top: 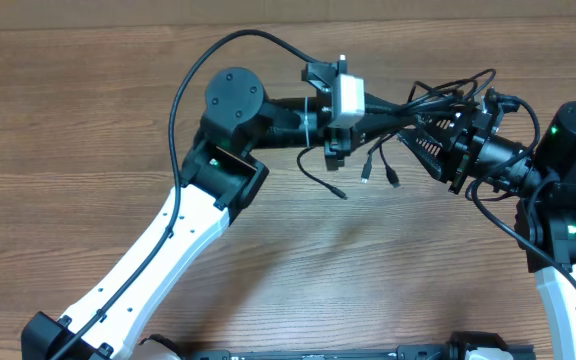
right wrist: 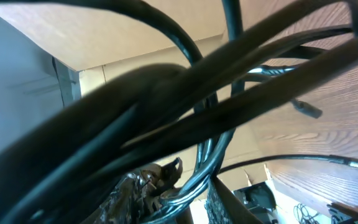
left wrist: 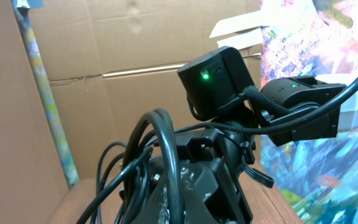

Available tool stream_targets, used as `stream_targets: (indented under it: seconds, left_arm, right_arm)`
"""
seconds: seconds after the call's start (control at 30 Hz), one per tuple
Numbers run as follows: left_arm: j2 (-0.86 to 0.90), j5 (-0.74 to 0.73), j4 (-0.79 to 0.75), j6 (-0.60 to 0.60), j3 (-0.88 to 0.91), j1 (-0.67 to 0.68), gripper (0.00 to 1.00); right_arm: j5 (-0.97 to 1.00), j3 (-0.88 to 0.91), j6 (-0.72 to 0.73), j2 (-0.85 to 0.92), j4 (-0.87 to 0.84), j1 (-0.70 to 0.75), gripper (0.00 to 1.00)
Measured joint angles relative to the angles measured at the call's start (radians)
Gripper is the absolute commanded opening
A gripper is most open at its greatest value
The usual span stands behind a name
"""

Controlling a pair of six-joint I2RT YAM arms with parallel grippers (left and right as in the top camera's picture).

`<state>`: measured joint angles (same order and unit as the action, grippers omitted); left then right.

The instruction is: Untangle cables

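Cables (top: pixel 430 100) dangle tangled above the table (top: pixel 68 120).

The tabletop (top: pixel 88 120) is a brown wood-grain surface, its grain running from 9 to 3 o'clock, with a paler cardboard strip (top: pixel 118 10) along the 12 o'clock edge. Two arms come up from the near edge, one at 7 o'clock (top: pixel 168 250) and one at 5 o'clock (top: pixel 568 290). The cables (top: pixel 430 98) hang above the wood toward 1 o'clock, plug ends drooping; whether any tip touches it I can't tell.
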<state>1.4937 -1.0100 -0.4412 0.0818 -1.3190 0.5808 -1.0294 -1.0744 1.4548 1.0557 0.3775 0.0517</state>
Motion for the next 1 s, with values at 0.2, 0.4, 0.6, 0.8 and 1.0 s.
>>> stream_targets:
  seconds: [0.2,0.4,0.6,0.8,1.0]
  left_arm:
    - [0.000,0.068,-0.016,-0.024,0.000,0.027,0.04]
    - [0.000,0.094,-0.020,-0.037,0.000,0.029,0.05]
    - [0.000,0.106,-0.019,-0.064,0.000,0.061,0.04]
    - [0.000,0.110,-0.016,-0.080,0.000,0.074,0.04]
    - [-0.001,0.240,0.053,-0.082,-0.002,0.080,0.04]
  right_arm:
    - [-0.003,0.000,0.000,0.000,0.001,0.000,0.32]
    - [-0.015,0.000,0.000,0.000,0.005,0.000,0.10]
    - [-0.021,0.000,0.000,0.000,0.003,0.000,0.16]
    - [-0.021,0.000,0.007,0.000,0.000,0.000,0.04]
    - [-0.010,0.001,-0.029,0.006,0.009,0.003,0.04]
